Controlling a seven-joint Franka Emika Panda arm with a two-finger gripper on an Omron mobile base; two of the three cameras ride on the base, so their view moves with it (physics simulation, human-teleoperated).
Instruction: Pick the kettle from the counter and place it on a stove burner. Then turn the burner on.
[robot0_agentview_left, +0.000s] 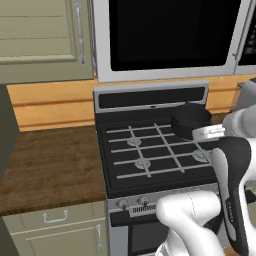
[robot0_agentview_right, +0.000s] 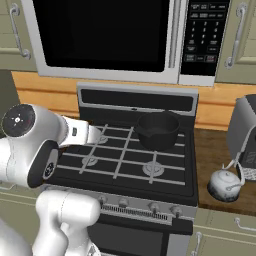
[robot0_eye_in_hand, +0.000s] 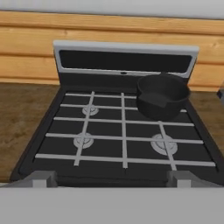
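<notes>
The kettle (robot0_agentview_right: 224, 185), small, round and mottled whitish-grey, stands on the dark wood counter (robot0_agentview_right: 212, 150) just right of the stove, near its front edge. My gripper (robot0_eye_in_hand: 111, 179) is open with nothing between its fingertips (robot0_eye_in_hand: 43, 178). It hangs raised in front of the stove, looking down across the cooktop and well to the left of the kettle. The stove burners show under pale grate bars: front left (robot0_eye_in_hand: 83, 140), front right (robot0_eye_in_hand: 164, 143) and rear left (robot0_eye_in_hand: 90, 110). A wide black pot (robot0_eye_in_hand: 161, 96) covers the rear right one.
A grey coffee machine stands on the counter right behind the kettle. Control knobs (robot0_agentview_right: 152, 207) line the stove's front panel. A microwave (robot0_agentview_right: 105, 35) hangs above the stove. More counter (robot0_agentview_left: 50, 165) stretches left of the stove.
</notes>
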